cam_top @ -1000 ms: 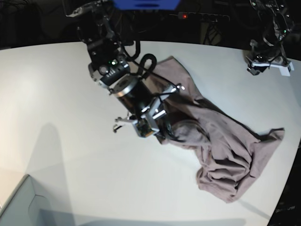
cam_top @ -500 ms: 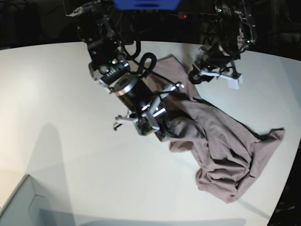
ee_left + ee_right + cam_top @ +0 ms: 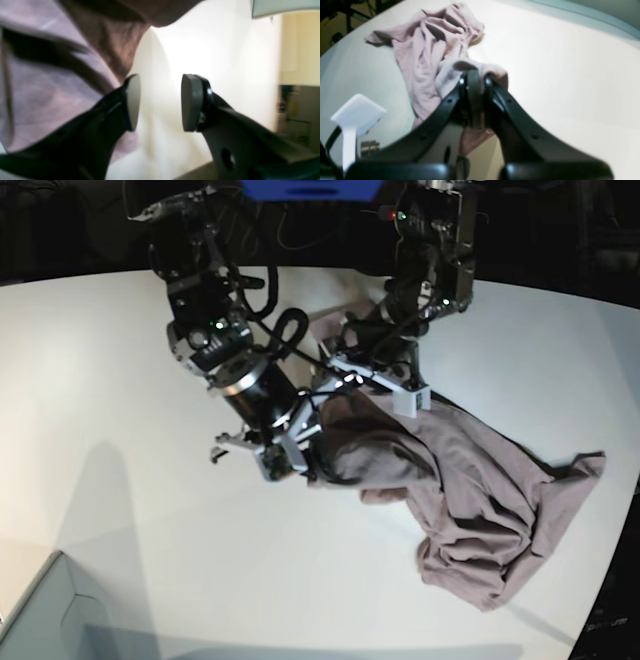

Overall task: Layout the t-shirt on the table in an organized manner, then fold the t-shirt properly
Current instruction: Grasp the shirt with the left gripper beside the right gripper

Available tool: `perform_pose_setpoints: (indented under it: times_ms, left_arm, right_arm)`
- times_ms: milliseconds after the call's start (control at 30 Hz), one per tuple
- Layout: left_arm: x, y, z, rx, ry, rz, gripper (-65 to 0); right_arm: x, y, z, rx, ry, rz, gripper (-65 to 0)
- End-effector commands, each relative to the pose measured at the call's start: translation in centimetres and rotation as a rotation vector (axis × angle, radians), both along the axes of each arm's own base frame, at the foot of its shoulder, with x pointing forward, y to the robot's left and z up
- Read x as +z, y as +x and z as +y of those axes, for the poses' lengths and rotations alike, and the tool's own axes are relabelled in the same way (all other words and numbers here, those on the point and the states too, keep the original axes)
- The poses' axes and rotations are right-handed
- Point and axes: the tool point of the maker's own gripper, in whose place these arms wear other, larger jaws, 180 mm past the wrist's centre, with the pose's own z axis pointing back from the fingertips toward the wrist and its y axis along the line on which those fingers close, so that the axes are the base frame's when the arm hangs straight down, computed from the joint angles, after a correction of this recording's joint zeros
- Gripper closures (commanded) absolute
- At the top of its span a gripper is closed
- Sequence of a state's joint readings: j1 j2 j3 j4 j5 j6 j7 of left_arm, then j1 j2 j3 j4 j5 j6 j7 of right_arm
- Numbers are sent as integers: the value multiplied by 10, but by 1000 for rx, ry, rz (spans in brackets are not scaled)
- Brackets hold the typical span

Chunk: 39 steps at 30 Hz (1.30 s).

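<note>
One t-shirt [image 3: 480, 500], long axis diagonal

Bright overhead glare, soft shadows, blurred wrist views.

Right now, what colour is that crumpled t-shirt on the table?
The t-shirt is a plain dusty pinkish-brown, clearest in the base view.
</note>
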<state>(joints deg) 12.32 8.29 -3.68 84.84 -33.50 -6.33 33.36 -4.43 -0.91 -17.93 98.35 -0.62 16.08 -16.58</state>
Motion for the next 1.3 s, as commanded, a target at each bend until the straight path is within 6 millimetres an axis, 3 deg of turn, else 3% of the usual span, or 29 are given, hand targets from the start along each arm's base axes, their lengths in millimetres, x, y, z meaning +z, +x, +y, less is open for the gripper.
perform_pose_setpoints:
  times_ms: [0, 100, 233, 333, 433, 700, 767, 833, 867, 933, 1033, 1133, 1200, 1267]
  left_arm:
    - [2, 3, -2, -1, 9, -25, -261]
    - [-11, 1, 0, 4, 55, 3, -261]
    - [-35, -7, 18, 99, 105, 110, -262]
    - [-37, -8, 17, 111, 106, 121, -262]
    - [-31, 5, 16, 105, 107, 99, -262]
    - [-47, 10, 10, 80, 109, 142, -251]
    - [-46, 9, 3, 54, 112, 136, -192]
    - [-43, 7, 1, 45, 113, 129, -42]
    - [-40, 9, 7, 46, 124, 115, 0]
    - [-37, 3, 16, 33, 140, 117, -19]
    - [-17, -3, 23, 31, 139, 78, 0]
    - [2, -13, 45, 42, 153, 23, -1]
    - [17, -18, 68, 74, 150, -4, -1]
    - [26, -26, 105, 156, 144, -8, -1]
  right_arm:
    - [19, 8, 2, -2, 33, -58, 0]
    - [13, 11, -5, -14, 21, -46, 0]
    - [8, 14, -15, -26, -2, -44, 0]
    - [4, 14, -15, -25, -6, -35, 0]
    - [4, 14, -15, -25, -6, -35, 0]
    - [4, 14, -15, -25, -6, -33, 0]
    - [1, 14, -20, -25, -21, -32, 0]
    - [-6, 14, -23, -27, -34, -17, 0]
    - [-6, 19, -29, -41, -37, -18, 0]
    - [-11, 26, -40, -71, -45, -8, 0]
    - [-19, 33, -57, -115, -53, 13, 0]
    - [-21, 35, -66, -141, -54, 16, 0]
    - [-20, 36, -70, -152, -54, 14, 0]
    - [-20, 36, -75, -164, -53, 16, 0]
